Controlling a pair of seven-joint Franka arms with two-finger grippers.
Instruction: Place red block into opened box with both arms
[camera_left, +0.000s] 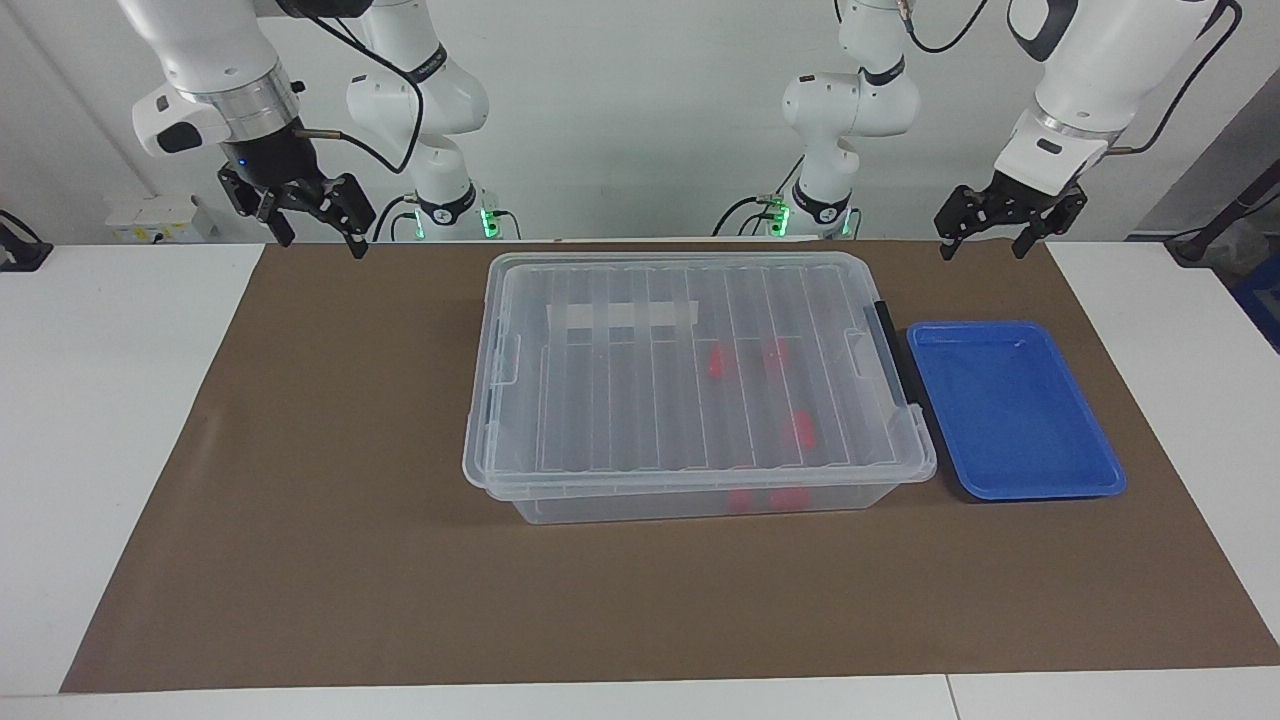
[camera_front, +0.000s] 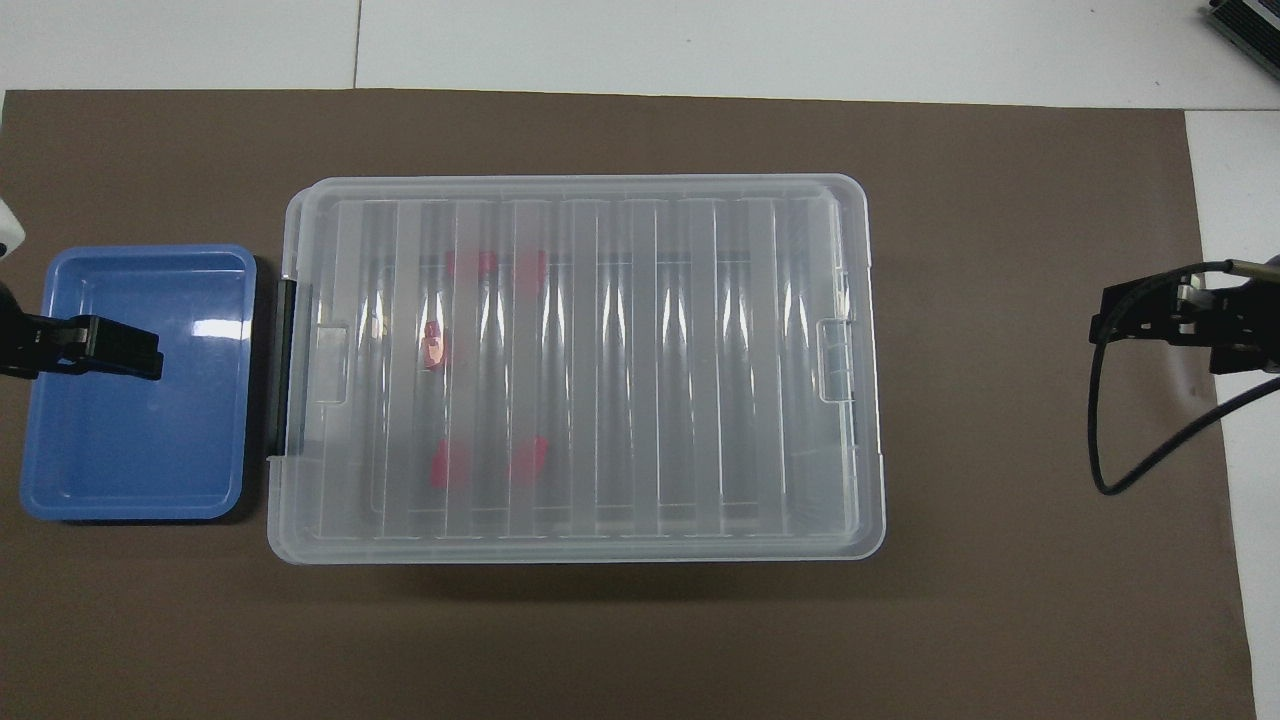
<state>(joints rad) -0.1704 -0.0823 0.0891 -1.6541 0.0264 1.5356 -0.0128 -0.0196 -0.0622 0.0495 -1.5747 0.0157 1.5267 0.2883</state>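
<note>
The box (camera_left: 520, 470) (camera_front: 860, 400) stands mid-table, a clear bin with its ribbed lid lying flat on top. Several red blocks show through the plastic, all of them in the half toward the left arm's end. Both grippers hang high in the air, apart from the box. My left gripper (camera_left: 982, 246) is open and holds nothing, over the blue tray's end of the mat; one finger (camera_front: 120, 350) shows across the tray. My right gripper (camera_left: 318, 243) (camera_front: 1150, 320) is open and holds nothing, over the mat's edge at the right arm's end.
A shallow blue tray (camera_left: 1015, 488) (camera_front: 130, 512) sits beside the box's black latch (camera_left: 890, 350), toward the left arm's end. A brown mat (camera_left: 300, 520) covers the white table under everything.
</note>
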